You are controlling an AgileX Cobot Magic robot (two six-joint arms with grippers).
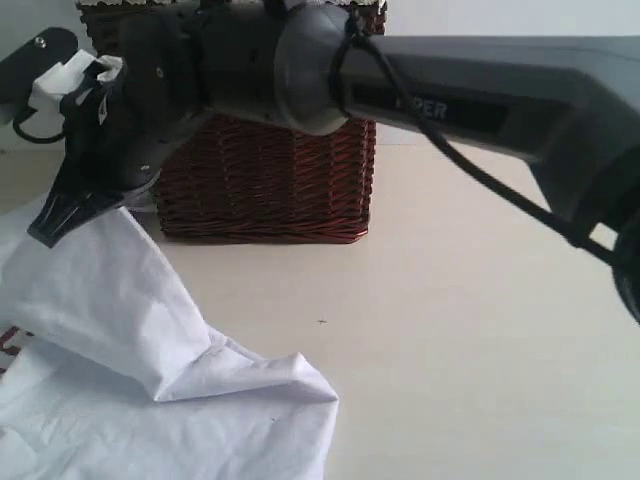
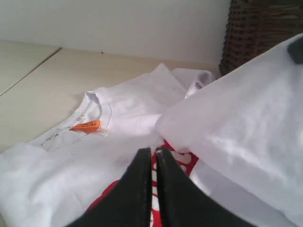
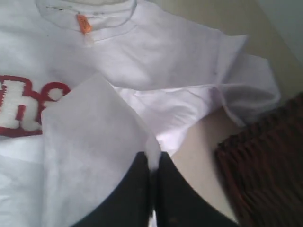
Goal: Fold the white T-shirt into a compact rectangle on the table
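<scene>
My right pincer (image 3: 152, 160) is clamped on a raised flap of the white T-shirt (image 3: 156, 71). A sliver of white cloth sits pinched between its two black fingers. From that grip the flap hangs as a lifted sheet, drooping over the chest of the shirt, which lies spread on the table (image 1: 470, 330) underneath. Just past the flap is the red lettering (image 3: 23, 104), partly covered by it. Farther on is the ribbed collar (image 3: 94, 9) with the orange neck tag (image 3: 84, 23). A crumpled sleeve lies toward the wicker basket (image 1: 270, 180), which stands on the table near the shirt.

My left pincer (image 2: 152, 153) has its jaws drawn together to a thin slit, well above the shirt's chest. Red and white show through the slit, and I cannot tell whether any cloth is caught there. Beyond its tips come the lettering, then the collar and tag, with the lifted flap rising alongside.

From the exterior view, my right arm reaches across to the left side and holds the flap up off the table in front of the basket.
</scene>
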